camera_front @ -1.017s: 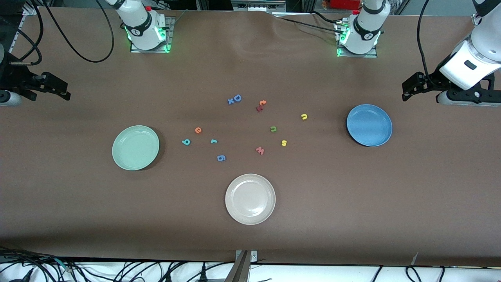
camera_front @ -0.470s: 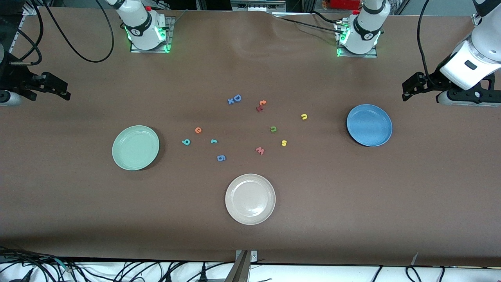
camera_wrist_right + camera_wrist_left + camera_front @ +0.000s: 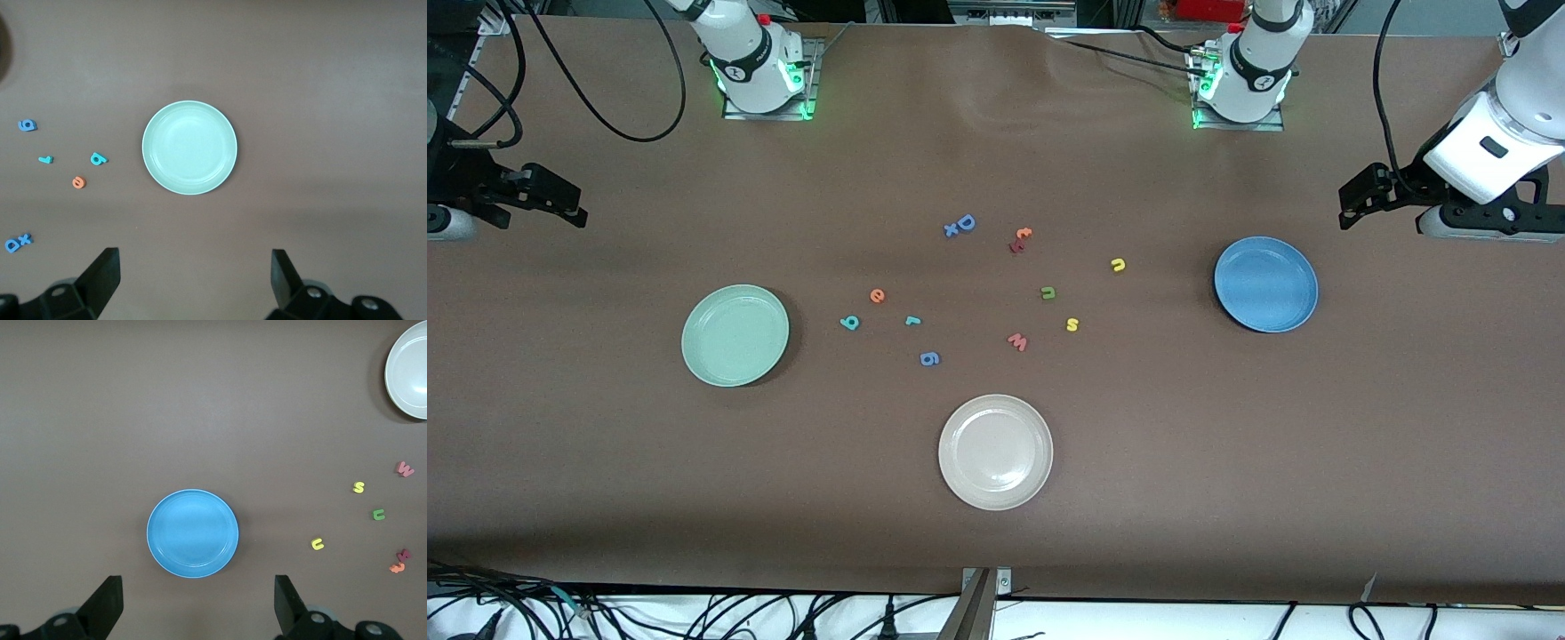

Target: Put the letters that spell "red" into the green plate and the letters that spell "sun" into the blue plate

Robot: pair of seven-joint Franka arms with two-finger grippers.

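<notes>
Two Franka arms parked high at the table's ends, both waiting.

Left gripper (image 3: 193, 613) up in the air at the left arm's end, fingers (image 3: 107, 603) spread wide, nothing between them. Seen from its wrist, round plain medium-blue plate (image 3: 1265, 284) on the brown cloth just ahead of the open fingers, empty, not touched. Small yellow foam "u" (image 3: 1118, 264) well apart from that plate toward the table's middle; olive-green foam "n" (image 3: 1048, 292) and yellow foam "s" (image 3: 1072, 324) a little nearer the front camera than the "u", all flat on the cloth, far from the gripper.

Right gripper (image 3: 190, 287) up in the air at the right arm's end, fingers (image 3: 103, 277) likewise wide apart and holding nothing. Round pale mint-green plate (image 3: 735, 335) ahead of them, empty. Orange foam "e" (image 3: 878, 295), teal foam "d" (image 3: 850, 322) and small teal foam "r" (image 3: 911, 320) lying close together on the cloth beside that plate, toward the middle.

Round beige-white plate (image 3: 995, 452) nearest the front camera, empty. Blue foam "6" (image 3: 929, 358) and red foam "w" (image 3: 1017, 341) between it and the other letters.
</notes>
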